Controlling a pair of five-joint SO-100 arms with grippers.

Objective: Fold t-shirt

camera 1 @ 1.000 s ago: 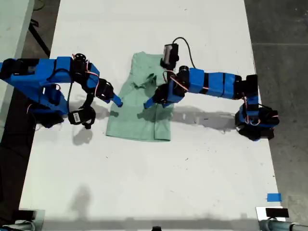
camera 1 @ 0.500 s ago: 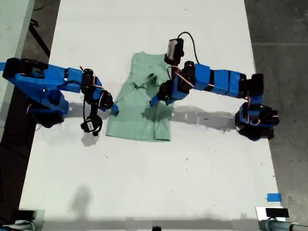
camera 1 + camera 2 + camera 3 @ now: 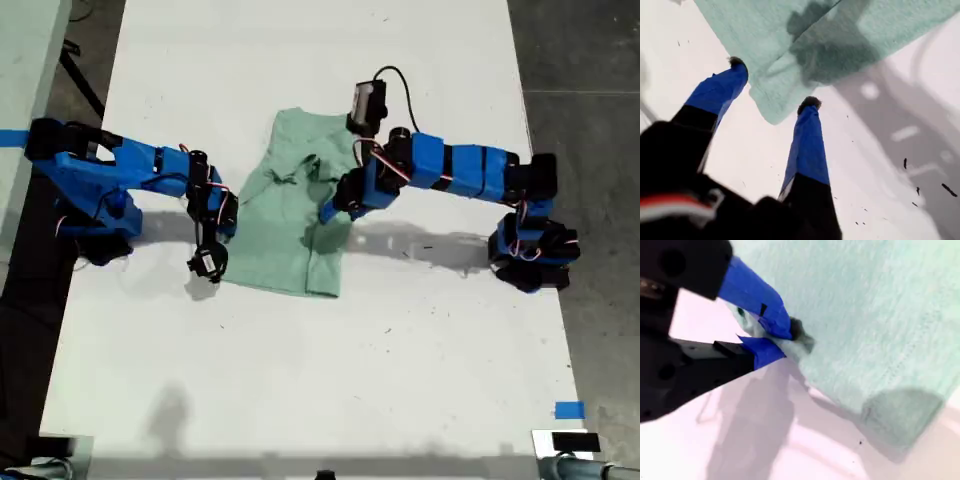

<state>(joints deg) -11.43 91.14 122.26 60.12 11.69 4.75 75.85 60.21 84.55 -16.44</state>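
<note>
You have the plain pale mint-green short-sleeved cloth t-shirt [image 3: 283,235] lying near the middle of the white worktop [image 3: 300,380], between the two blue arms, with its collar end toward the far side and its hem toward the near side in the exterior view. Your first end effector [image 3: 230,215] belongs to the arm reaching in from the exterior view's right, and it sits over the right side of the shirt. In the first wrist view that first end effector [image 3: 774,82] is released, its two blue fingers spread wide, with a rounded corner of the t-shirt [image 3: 790,30] lying on the worktop between the fingertips [image 3: 809,103]; you cannot tell whether either tip touches the cloth. Your second end effector [image 3: 328,210] comes in from the exterior view's left and sits at the shirt's left edge. In the second wrist view the second end effector [image 3: 789,341] is clenched on a small wad of the t-shirt [image 3: 880,315] at its edge, the cloth pinched between the blue tips.
</note>
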